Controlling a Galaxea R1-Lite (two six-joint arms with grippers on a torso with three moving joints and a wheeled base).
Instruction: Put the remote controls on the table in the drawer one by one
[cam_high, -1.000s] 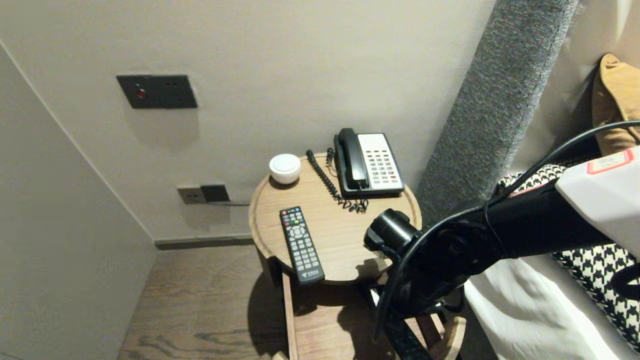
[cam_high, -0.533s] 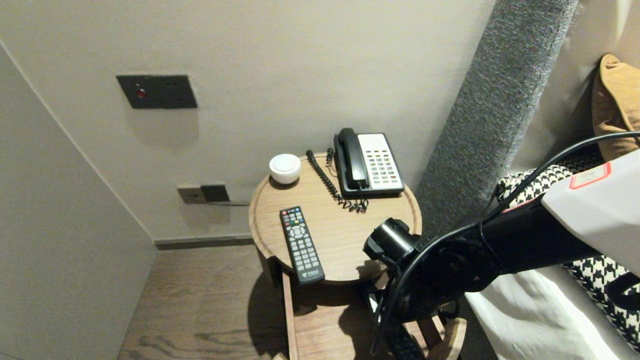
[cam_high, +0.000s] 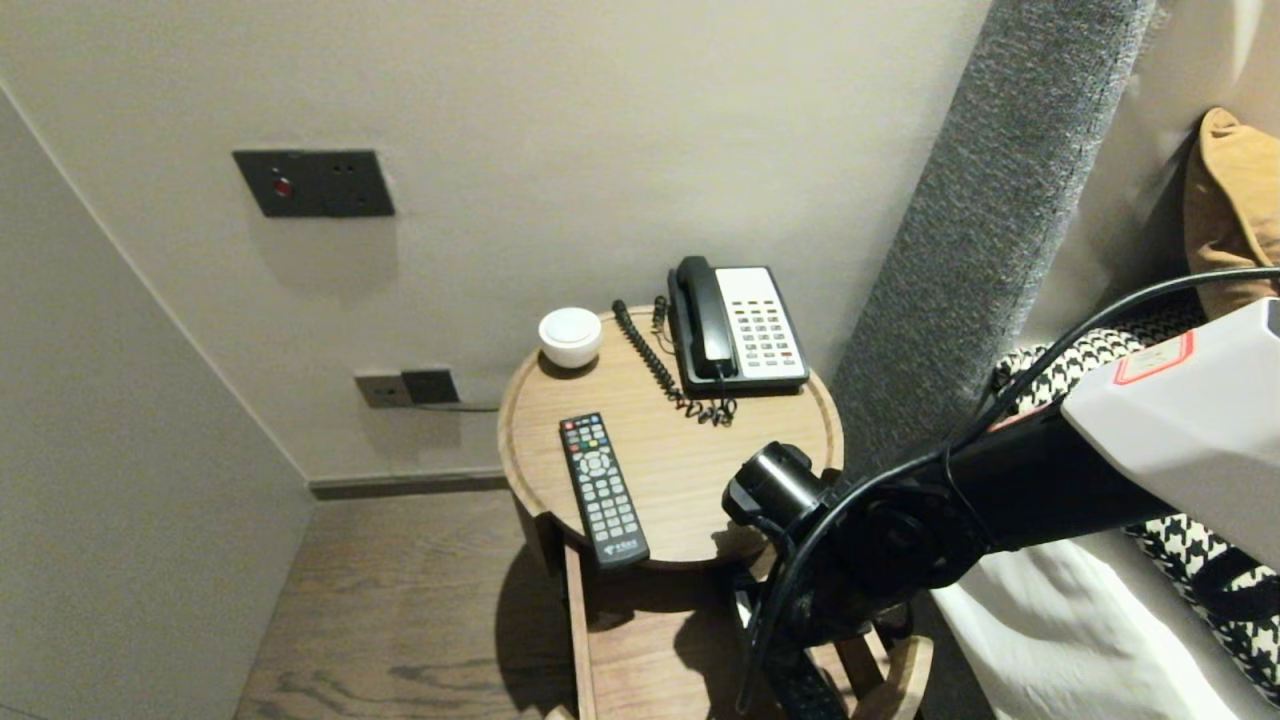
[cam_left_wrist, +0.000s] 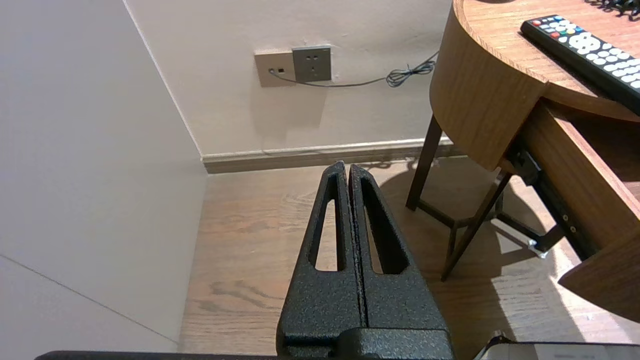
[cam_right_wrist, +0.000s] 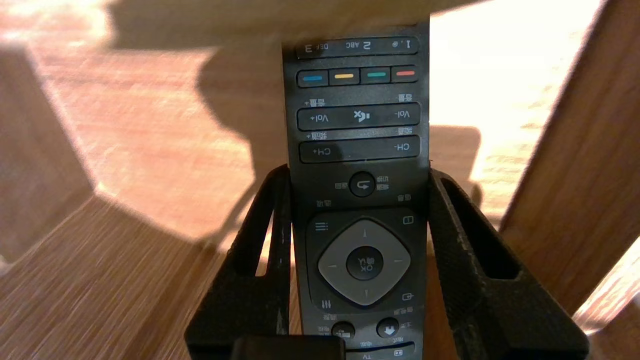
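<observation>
Two remotes: a remote control (cam_high: 602, 490) lies on the round desk (cam_high: 690, 470); a dark TV remote (cam_right_wrist: 360, 125) is gripped across its width by the right claw (cam_right_wrist: 357, 172), its long axis running out past the fingertips, beneath the desk top and above the open drawer (cam_high: 650, 655). The left claw (cam_left_wrist: 348, 170), clenched empty, hangs well apart.

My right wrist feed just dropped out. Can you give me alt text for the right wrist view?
The right gripper is closed on a black remote control, with one finger on each long edge beside the OK pad and the buttons facing the camera. Wooden boards lie behind it, partly in shadow.
</observation>
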